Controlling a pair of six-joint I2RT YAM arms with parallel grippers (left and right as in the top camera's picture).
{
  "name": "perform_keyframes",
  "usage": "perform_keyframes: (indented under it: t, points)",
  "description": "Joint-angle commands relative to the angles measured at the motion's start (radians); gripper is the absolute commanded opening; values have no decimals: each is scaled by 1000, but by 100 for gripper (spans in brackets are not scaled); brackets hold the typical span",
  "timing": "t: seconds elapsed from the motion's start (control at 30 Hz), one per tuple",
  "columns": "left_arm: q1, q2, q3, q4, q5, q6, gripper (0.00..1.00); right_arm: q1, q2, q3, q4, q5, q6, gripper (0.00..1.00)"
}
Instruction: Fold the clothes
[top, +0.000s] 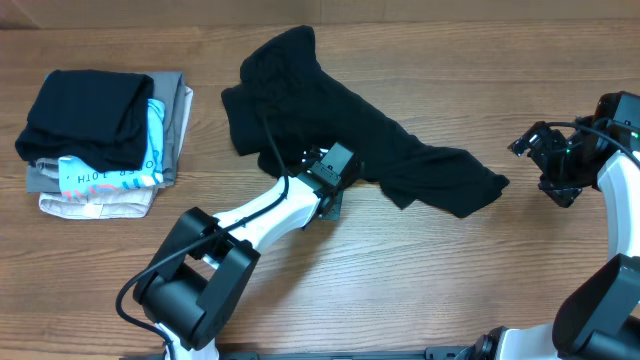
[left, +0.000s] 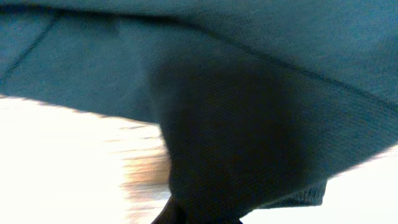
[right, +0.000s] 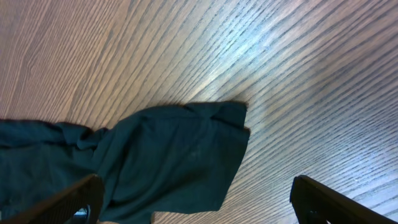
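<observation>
The clothes, a black T-shirt (top: 340, 110), lie crumpled in a diagonal band across the middle of the wooden table. My left gripper (top: 330, 195) sits at the shirt's near edge, shut on a bunch of its fabric. In the left wrist view the dark cloth (left: 249, 93) fills the upper part of the frame and gathers down into the jaws, hiding the fingers. My right gripper (top: 537, 168) hovers open just right of the shirt's right end. In the right wrist view that end (right: 168, 155) lies ahead of the wide-apart fingers (right: 68, 202), with nothing between them.
A stack of folded garments (top: 100, 140), black on top with light blue-and-white, grey and beige beneath, stands at the far left. Bare wood table (top: 450, 280) stretches along the front and to the right of the shirt.
</observation>
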Motion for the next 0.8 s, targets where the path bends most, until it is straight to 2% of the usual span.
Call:
perform_keyframes:
  t: [0.0,0.13,0.3,0.47,0.77]
  points:
    - [12,-84,94,-84,-109,54,4,4,-1,1,2,-8,-3,100]
    - [12,-175,175,-164,-139,142,4,4,-1,1,2,-8,-3,100]
    - [12,-246,191,-224,-202,189,7,4,-1,1,2,-8,-3,100]
    - [12,-244,183,-298,-182,199,13,4,-1,1,2,-8,-3,100]
    - [10,-207,166,-380,-140,225,14,4,-1,1,2,-8,-3,100]
